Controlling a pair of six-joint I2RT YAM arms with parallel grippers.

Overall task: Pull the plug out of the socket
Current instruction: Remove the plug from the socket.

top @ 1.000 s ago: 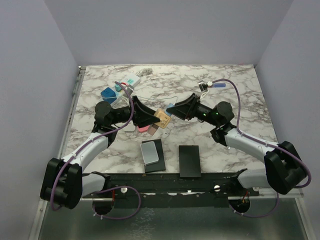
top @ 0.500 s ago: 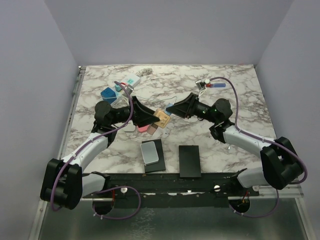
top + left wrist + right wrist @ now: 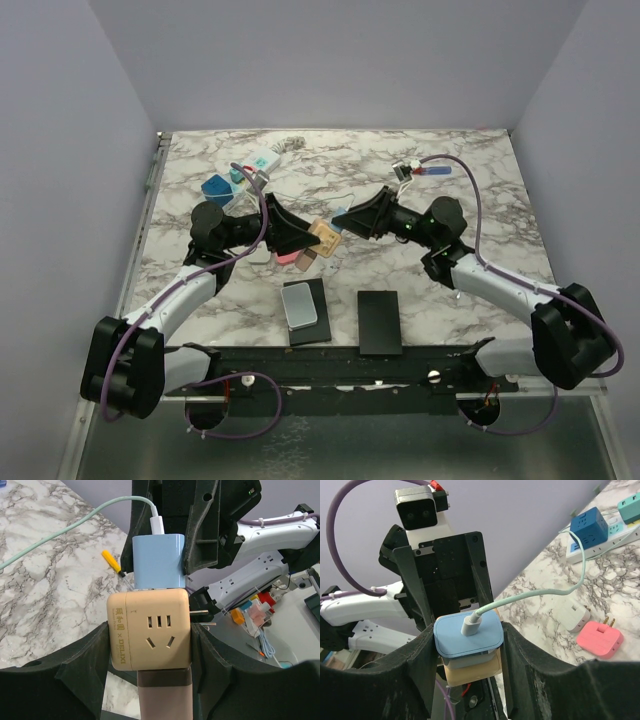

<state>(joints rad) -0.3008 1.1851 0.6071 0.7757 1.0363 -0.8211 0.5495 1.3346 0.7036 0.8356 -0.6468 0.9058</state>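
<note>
The left gripper [image 3: 150, 652] clamps a beige cube socket [image 3: 150, 630], held between the two arms over the middle of the marble table [image 3: 350, 170]. A pale blue plug [image 3: 157, 560], mint cable [image 3: 535, 597] attached, sits in the socket, pinched by the right gripper [image 3: 466, 647].

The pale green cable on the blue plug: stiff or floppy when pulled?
Probably floppy: the pale green cable sags in a loose curve toward the marble table. Likely light, trailing behind the light blue plastic plug without dragging it.
</note>
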